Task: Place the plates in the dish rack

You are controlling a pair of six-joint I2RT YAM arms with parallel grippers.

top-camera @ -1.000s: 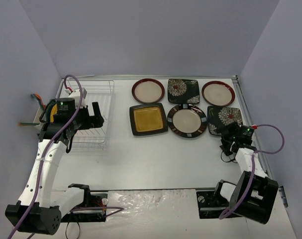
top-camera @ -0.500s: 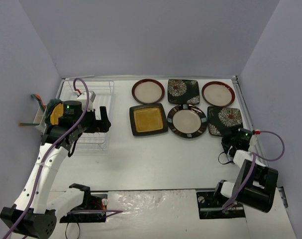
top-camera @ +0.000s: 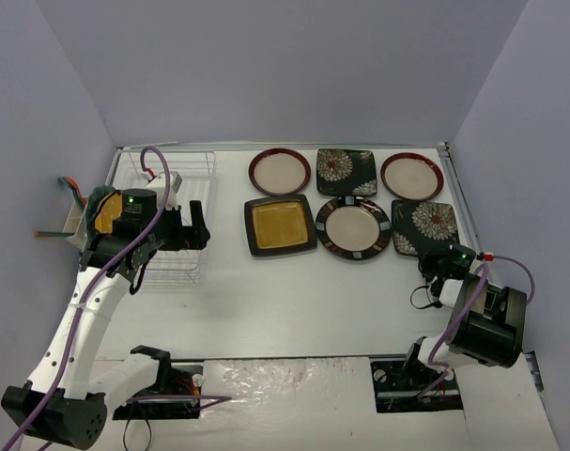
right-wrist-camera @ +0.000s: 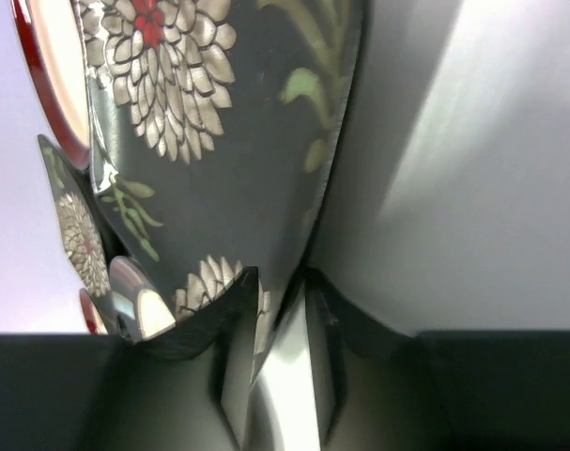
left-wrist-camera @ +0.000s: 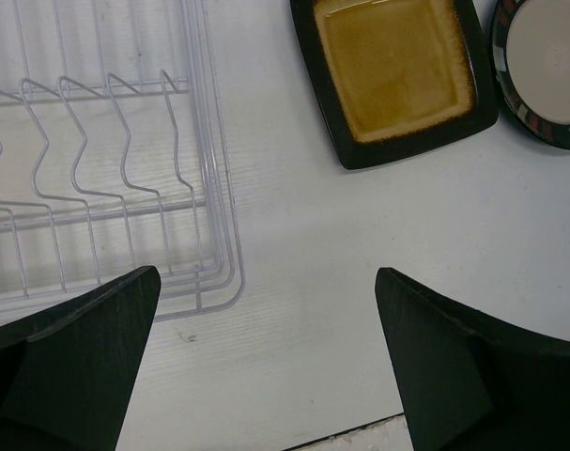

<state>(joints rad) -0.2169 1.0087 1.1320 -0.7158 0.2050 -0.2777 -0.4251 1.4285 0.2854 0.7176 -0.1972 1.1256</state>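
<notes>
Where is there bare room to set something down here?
The bare strip of table in front of the plates, between the dish rack and the right gripper closing on a floral plate. Crowded: back right, six plates nearly edge to edge.

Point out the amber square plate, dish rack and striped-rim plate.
amber square plate (top-camera: pixel 280 225), top view, amber centre.
dish rack (left-wrist-camera: pixel 97 141), left wrist view, wire base.
striped-rim plate (top-camera: pixel 352 226), top view, cream centre.

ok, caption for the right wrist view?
Right gripper, jaws closing on the rim of a square black floral plate.
</notes>
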